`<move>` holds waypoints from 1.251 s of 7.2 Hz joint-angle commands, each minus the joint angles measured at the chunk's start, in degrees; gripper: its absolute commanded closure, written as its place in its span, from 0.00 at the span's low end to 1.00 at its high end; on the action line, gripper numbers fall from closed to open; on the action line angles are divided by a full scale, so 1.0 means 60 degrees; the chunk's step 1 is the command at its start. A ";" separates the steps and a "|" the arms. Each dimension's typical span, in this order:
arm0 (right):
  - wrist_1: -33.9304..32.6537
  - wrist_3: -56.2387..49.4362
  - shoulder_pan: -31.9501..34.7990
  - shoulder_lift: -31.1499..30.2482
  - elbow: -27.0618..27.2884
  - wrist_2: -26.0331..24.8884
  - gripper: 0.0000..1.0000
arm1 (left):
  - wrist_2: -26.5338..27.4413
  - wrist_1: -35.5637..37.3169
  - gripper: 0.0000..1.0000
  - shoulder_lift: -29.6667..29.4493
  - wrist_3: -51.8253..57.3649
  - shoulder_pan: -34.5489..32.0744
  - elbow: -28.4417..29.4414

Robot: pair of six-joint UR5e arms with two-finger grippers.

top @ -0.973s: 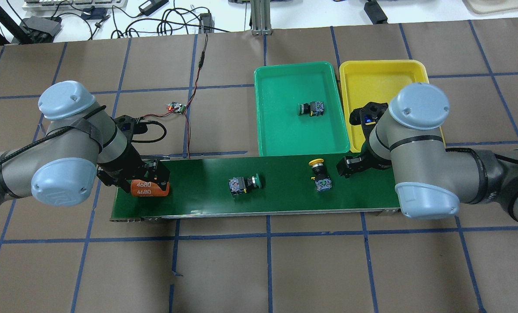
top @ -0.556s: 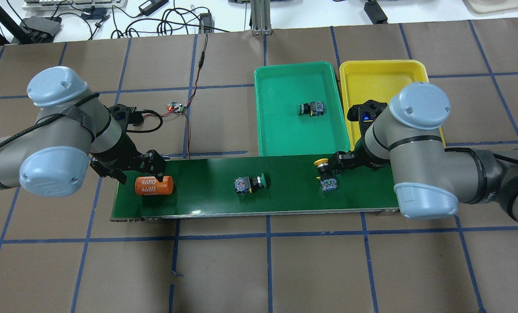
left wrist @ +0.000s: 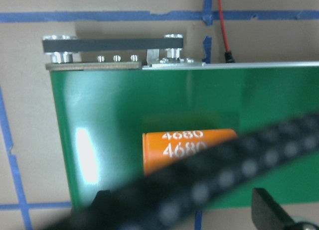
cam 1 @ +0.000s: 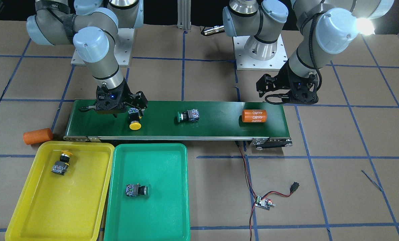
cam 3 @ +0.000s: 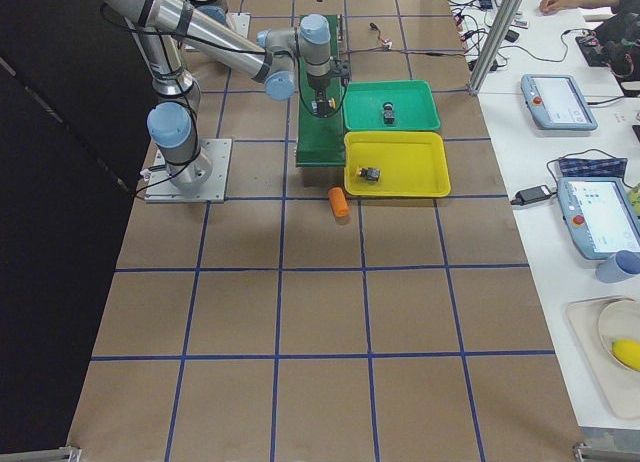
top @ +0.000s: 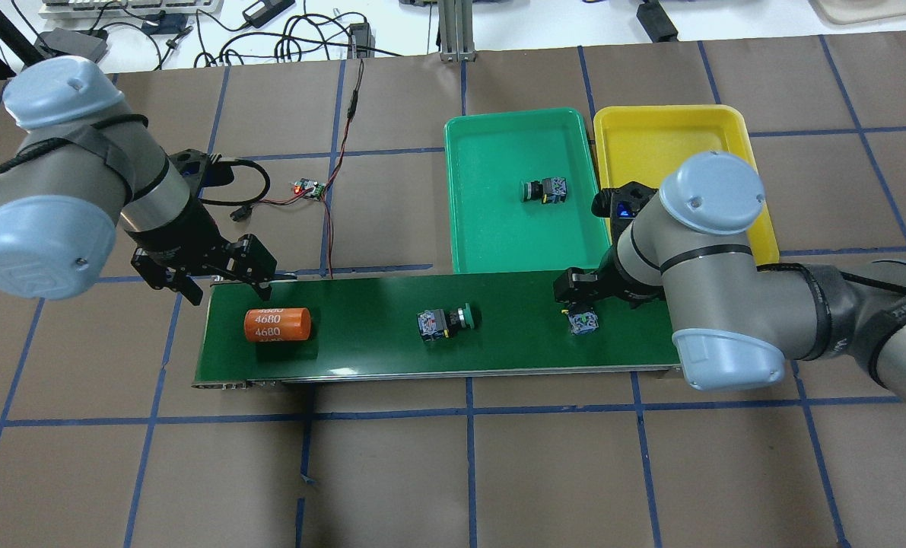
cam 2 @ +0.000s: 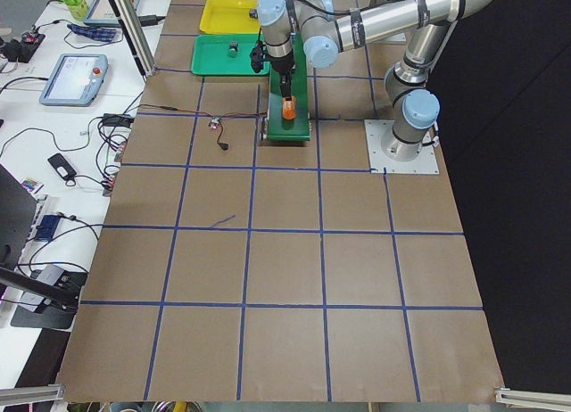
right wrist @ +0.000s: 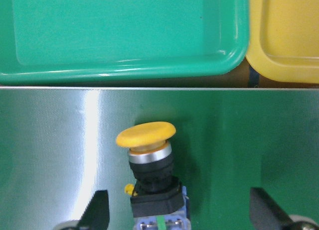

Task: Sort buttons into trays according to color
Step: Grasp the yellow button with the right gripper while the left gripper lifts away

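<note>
A yellow button (right wrist: 149, 160) lies on the belt with its cap toward the trays, also seen from the front (cam 1: 135, 121). My right gripper (right wrist: 182, 217) (top: 578, 293) is open, low over it, one finger on each side of its body. A green button (top: 446, 321) lies mid-belt. The green tray (top: 498, 125) holds another green button (top: 544, 189). The yellow tray (cam 1: 52, 207) holds a yellow button (cam 1: 61, 164), hidden behind my right arm in the overhead view. My left gripper (top: 224, 280) hangs open and empty over the belt's far-left corner.
An orange cylinder (top: 277, 325) marked 4680 lies on the dark-green conveyor belt (top: 361, 346) near its left end, below my left gripper. A second orange cylinder (cam 1: 38, 136) lies on the table beside the yellow tray. A small circuit board (top: 309, 188) with red wires sits behind the belt.
My left gripper drew back up and away from the orange cylinder. My right gripper slid left over the yellow button. Both belt buttons drifted slightly right.
</note>
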 commanded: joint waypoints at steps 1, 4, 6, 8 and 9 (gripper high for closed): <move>-0.0153 -0.0089 0.0019 0.0165 0.0073 -0.0067 0.25 | 0.0060 -0.0535 0.00 0.0715 -0.0001 -0.0117 0.0156; -0.0168 -0.0090 0.0019 0.0312 -0.0014 -0.0317 0.73 | 0.0045 -0.0509 0.00 0.0852 -0.1039 -0.0760 0.0971; -0.0096 -0.0235 -0.0083 0.0384 -0.0639 -0.0331 0.83 | 0.0103 -0.0741 0.00 0.0821 -0.0881 -0.0864 0.2013; 0.0779 -0.0689 -0.0185 0.1681 -0.2713 -0.0477 0.85 | 0.0309 -0.0875 0.00 0.0137 -0.0850 -0.0498 0.3052; 0.1190 -0.1546 -0.0462 0.2660 -0.3914 -0.0898 0.85 | 0.0236 -0.0875 0.00 -0.0128 -0.0836 -0.0483 0.3434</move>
